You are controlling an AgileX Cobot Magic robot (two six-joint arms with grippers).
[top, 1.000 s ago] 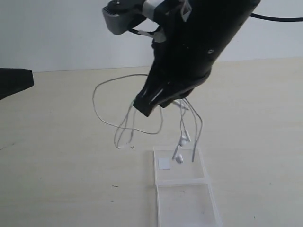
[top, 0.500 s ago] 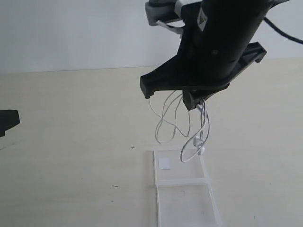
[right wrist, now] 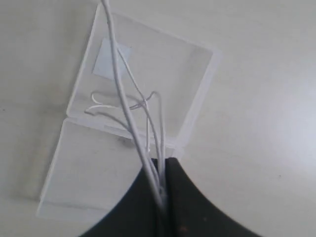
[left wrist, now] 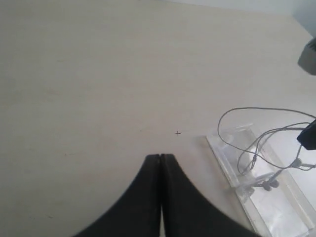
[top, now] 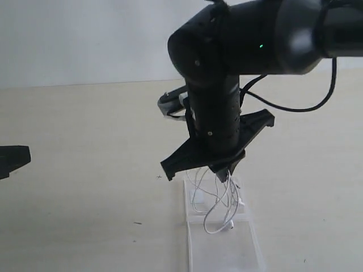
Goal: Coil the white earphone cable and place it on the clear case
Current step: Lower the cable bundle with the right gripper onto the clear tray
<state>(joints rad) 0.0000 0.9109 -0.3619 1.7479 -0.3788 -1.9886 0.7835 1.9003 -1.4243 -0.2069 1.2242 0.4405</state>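
Right tool (top: 222, 173): pressed together, pinching several strands of the cable (top: 218, 204) between its tips. It stood directly above the case (top: 222, 252).

Cable: the strands hung bunched from the tool, their long run near vertical, down to the case. The lower loops spread over the panel with the white sticker (right wrist: 112, 59) and across the hinge line. The earbuds (left wrist: 269, 185) appeared to rest on the case near the hinge; firm contact could not be confirmed.

Case: lay open and flat on the table (top: 85, 187), two panels end to end. In the exterior view its long axis ran from far to near, sticker panel farther.

Left tool (left wrist: 159, 158): pressed together, holding nothing, over bare table, well apart from the case.
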